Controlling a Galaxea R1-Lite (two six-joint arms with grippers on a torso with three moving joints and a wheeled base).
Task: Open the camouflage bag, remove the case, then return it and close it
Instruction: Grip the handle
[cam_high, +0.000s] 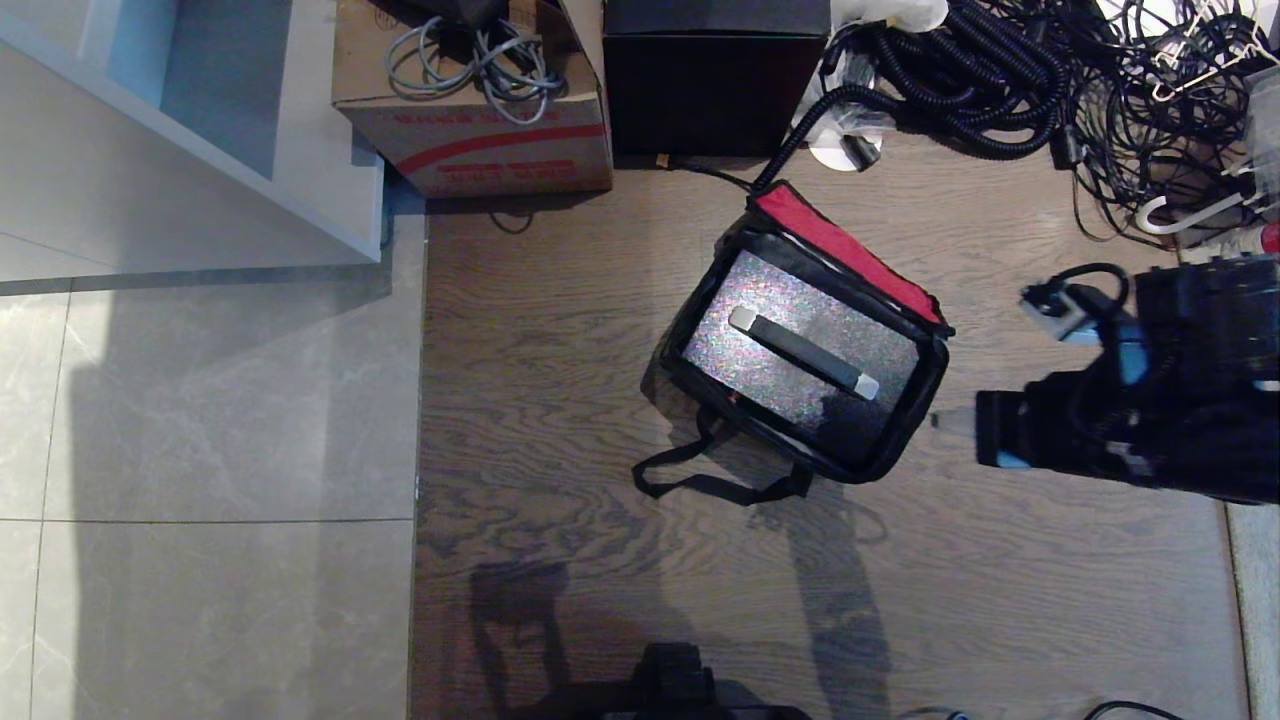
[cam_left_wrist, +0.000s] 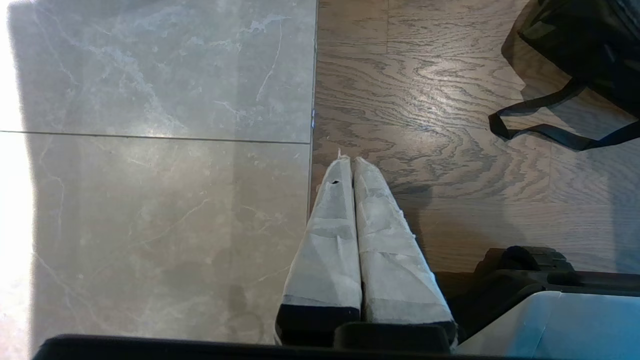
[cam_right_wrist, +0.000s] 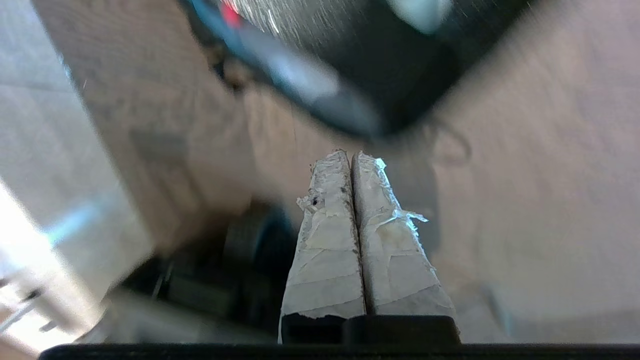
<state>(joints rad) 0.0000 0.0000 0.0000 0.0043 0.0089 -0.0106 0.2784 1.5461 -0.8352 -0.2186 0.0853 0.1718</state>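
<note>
Camouflage bag (cam_high: 905, 395), beside the pinched-shut, empty right gripper (cam_high: 945, 421), may skid if its rim gets nudged.

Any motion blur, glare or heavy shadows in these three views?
Right wrist view: motion-smeared, the camouflage bag and floor streaked, only the right gripper sharp. Left wrist view: sharp, but washed out by glare along one edge of the tile floor. Head view: sharp; long shadows cross the wood floor, and the case lid sparkles.
</note>
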